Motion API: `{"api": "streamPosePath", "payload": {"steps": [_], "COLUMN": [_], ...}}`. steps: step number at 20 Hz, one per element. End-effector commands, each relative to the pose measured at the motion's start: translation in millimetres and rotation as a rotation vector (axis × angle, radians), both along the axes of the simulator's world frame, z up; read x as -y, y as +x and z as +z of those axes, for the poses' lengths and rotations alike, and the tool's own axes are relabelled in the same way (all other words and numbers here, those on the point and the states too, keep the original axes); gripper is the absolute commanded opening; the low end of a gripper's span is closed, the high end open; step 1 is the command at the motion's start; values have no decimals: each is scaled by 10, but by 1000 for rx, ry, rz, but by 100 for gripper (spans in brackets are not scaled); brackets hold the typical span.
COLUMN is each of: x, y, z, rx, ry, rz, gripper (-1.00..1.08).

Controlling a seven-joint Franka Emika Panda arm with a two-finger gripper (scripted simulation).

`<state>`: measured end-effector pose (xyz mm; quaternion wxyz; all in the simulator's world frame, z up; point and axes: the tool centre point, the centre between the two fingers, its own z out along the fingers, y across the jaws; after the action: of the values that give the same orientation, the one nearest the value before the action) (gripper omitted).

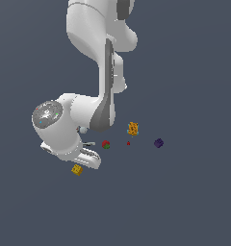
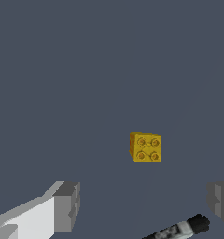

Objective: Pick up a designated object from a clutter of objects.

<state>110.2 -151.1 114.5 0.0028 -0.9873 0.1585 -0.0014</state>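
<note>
On the grey surface (image 1: 194, 202) the Panda arm (image 1: 96, 62) bends low, its wrist down near the exterior view's left. The gripper (image 2: 144, 205) hangs with its jaws spread wide and nothing between them; in the wrist view one grey fingertip (image 2: 67, 205) shows at one edge and the other at the opposite edge, a broad gap in the middle.

The step in hand looks like the approach: the gripper is above the surface, not yet around anything. The yellow block (image 2: 145, 147) lies apart from both fingertips, ahead of the gap, not in it. In the exterior view it sits just below the wrist, well apart from the orange box (image 1: 133, 128), the purple cube (image 1: 158, 142), the red-green ball (image 1: 106, 144) and the tiny red bit (image 1: 128, 143).

The next move probably calls for shifting until the block centres between the jaws, then descending and closing. The black-white marker (image 2: 179, 228) lies near one fingertip and might be nudged.

The block is roughly cubic, with no clear long axis; its four-dotted face turns toward the wrist camera, its edges slightly skewed to the jaws' line.
</note>
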Motion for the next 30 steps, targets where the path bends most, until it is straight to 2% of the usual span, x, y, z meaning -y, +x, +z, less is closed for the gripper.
{"api": "streamPosePath", "payload": {"steps": [1, 9, 15, 24, 30], "x": [91, 239, 238, 241, 245], "y": [25, 43, 37, 28, 42], "z": [-154, -412, -448, -851, -925], "rx": [0, -4, -5, -4, -4], "ry": [-2, -5, -5, -5, -5], "rz": [-20, -52, -52, -54, -54], "gripper": [100, 100, 100, 100, 100]}}
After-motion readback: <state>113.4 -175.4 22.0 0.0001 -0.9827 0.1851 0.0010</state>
